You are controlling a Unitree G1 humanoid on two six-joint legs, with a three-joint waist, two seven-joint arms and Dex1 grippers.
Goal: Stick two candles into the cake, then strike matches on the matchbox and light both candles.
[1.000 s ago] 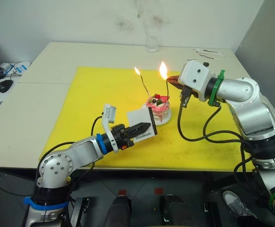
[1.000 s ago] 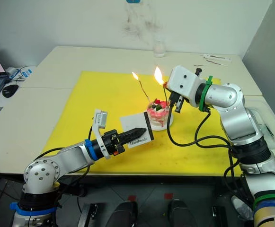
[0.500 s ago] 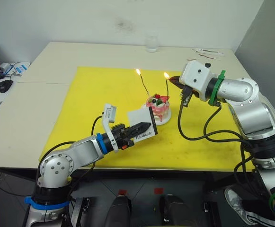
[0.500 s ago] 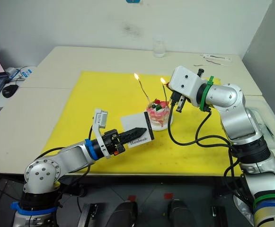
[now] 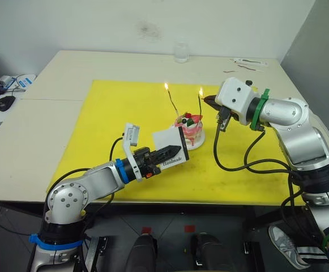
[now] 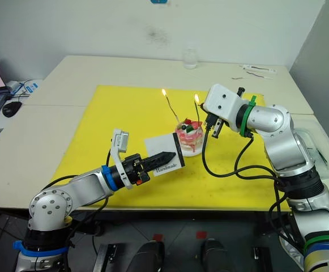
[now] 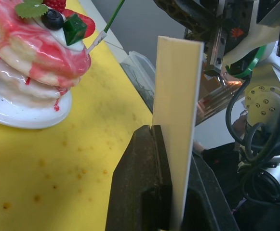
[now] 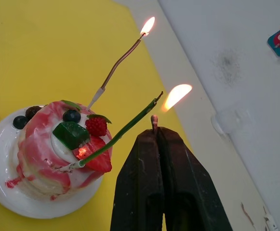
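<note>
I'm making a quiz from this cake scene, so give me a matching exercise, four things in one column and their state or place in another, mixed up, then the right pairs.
Things:
1. matchbox
2. candles
3. cake
4. drinking glass

States or places:
A. standing in the cake, one lit
B. on a small white plate on the yellow mat
C. at the table's far edge by the wall
D. clamped upright in the left gripper

Pairs: 1-D, 2-A, 3-B, 4-C

silver arms, black cables, seemingly blue and green wrist rings
</note>
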